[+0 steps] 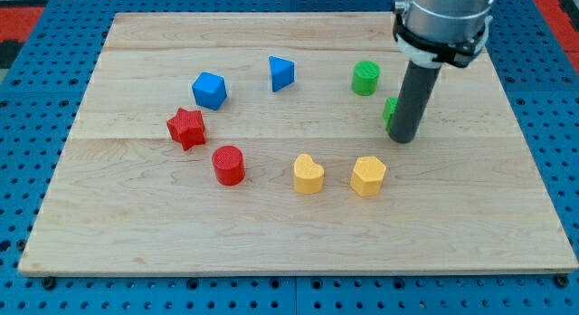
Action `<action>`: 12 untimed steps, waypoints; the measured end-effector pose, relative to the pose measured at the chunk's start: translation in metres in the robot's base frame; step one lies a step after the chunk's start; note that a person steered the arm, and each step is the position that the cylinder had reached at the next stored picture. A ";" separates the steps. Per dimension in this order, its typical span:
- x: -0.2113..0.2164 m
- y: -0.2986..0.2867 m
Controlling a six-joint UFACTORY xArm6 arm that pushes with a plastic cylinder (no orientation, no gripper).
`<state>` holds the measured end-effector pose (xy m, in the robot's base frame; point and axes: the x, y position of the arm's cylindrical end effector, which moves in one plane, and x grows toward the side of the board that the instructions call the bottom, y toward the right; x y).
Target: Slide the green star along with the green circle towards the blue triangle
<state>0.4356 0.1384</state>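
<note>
Rod tip (403,139) touching the mostly hidden green star (389,110); no jaws exist on this arm. Green circular block (366,78) lies just above-left; blue triangular block (281,73) farther left on wooden board (289,233).

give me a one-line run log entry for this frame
tip | touching green star, mostly hidden behind rod | green circle above-left of star | blue triangle further left | push not done
</note>
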 end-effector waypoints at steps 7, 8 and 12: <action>-0.010 0.064; -0.022 0.047; -0.069 0.024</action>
<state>0.3669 0.1628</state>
